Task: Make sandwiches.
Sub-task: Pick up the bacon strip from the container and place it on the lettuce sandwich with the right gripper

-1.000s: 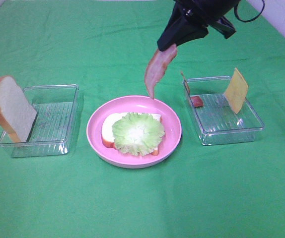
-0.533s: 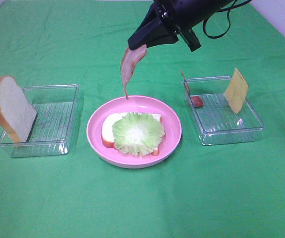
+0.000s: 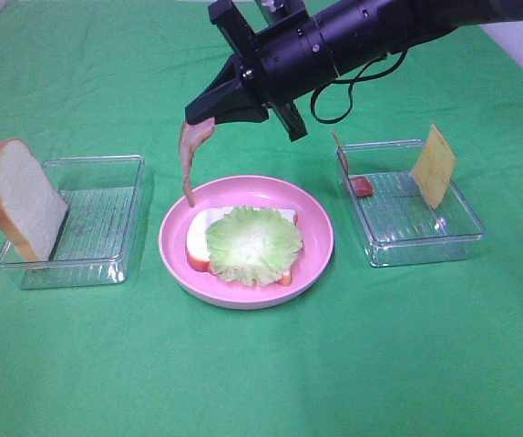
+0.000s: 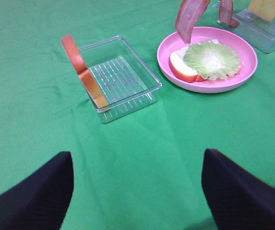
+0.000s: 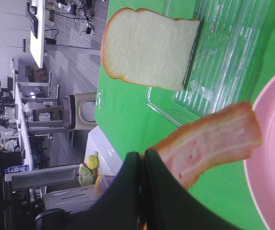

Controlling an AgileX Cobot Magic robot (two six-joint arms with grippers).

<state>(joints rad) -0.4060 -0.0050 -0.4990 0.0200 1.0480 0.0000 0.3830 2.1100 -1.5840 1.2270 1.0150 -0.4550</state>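
Exterior high: right gripper (image 3: 209,116), clamped on a limp reddish-pink bacon strip (image 3: 189,155), hangs left of the ruffled pale-green lettuce leaf (image 3: 252,241); released now, the strip could miss.

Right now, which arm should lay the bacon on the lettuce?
Right: right gripper is shut on the bacon strip, hanging at the pink plate's rim near the lettuce. The left gripper is open, empty, outside the exterior view.
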